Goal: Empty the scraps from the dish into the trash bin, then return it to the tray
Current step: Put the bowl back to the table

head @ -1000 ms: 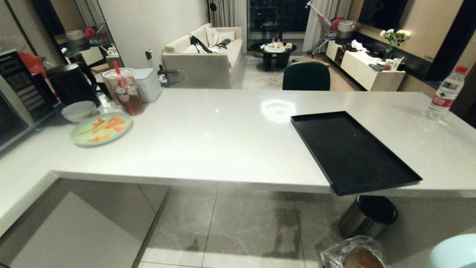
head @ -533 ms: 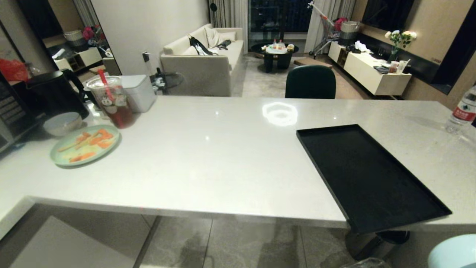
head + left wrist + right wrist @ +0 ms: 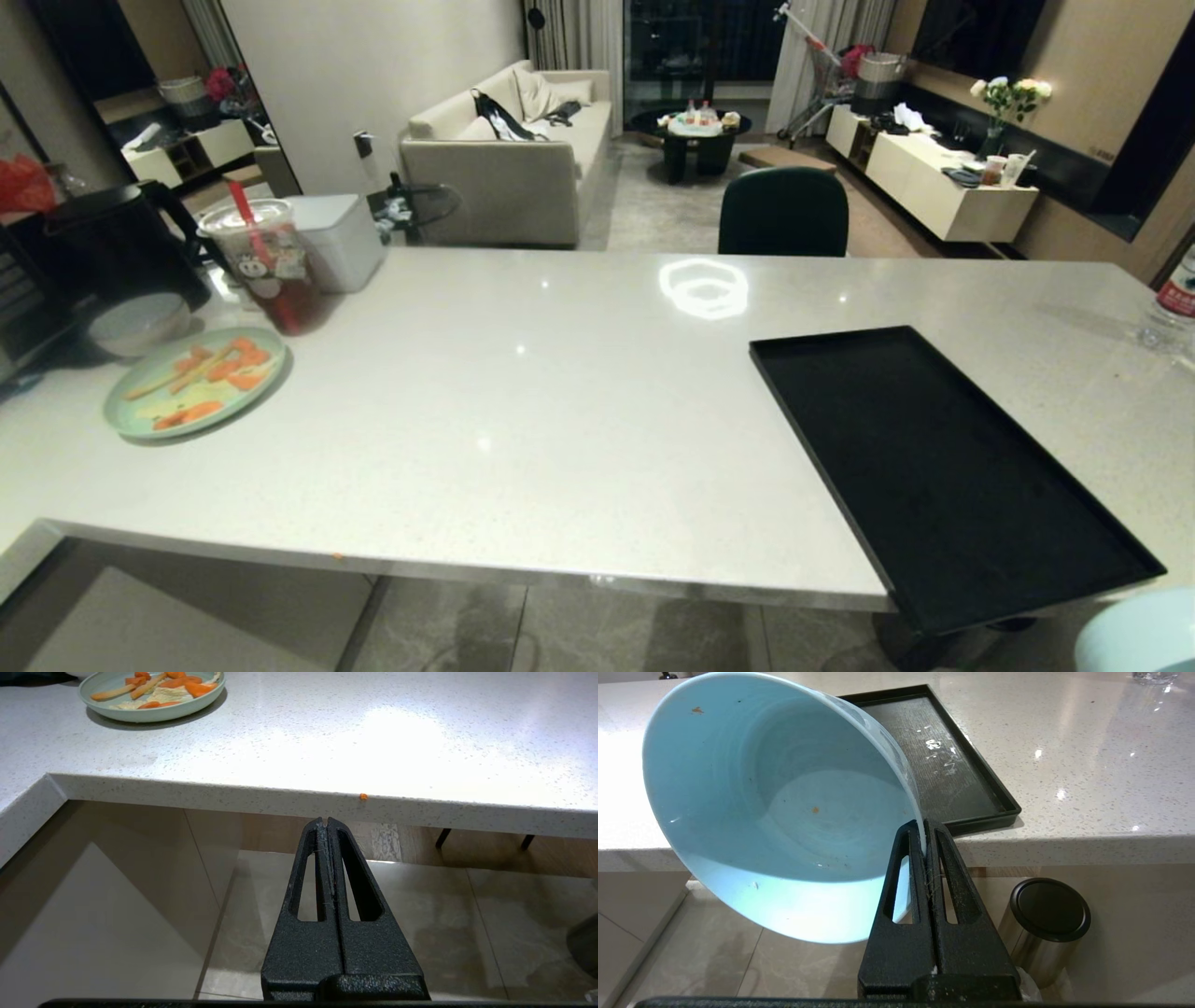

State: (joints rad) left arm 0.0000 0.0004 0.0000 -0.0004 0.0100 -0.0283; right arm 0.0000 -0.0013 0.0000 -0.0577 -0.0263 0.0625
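Observation:
The dish [image 3: 780,807], a light-blue bowl, hangs tilted in front of the counter's edge. My right gripper [image 3: 923,823] is shut on its rim. Its inside is bare apart from a few tiny specks, and the scraps are out of view. In the head view only the dish's edge [image 3: 1139,635] shows, at the lower right corner. The empty black tray [image 3: 943,467] lies on the counter's right side, its near corner overhanging the edge and just beyond the dish [image 3: 943,765]. The trash bin is partly in view. My left gripper [image 3: 325,820] is shut on nothing, in front of the counter's edge.
A green plate [image 3: 191,381] of carrot pieces, a grey-white bowl [image 3: 135,322], a drink cup [image 3: 266,266] and a white box [image 3: 331,238] stand at the counter's left. A steel bin with a black lid [image 3: 1048,924] stands on the floor under the tray. A water bottle [image 3: 1174,313] is at far right.
The whole head view has shifted: the counter and tray sit lower and nearer, and the bagged floor bin has slid out of the bottom. The dish stays in the lower right corner.

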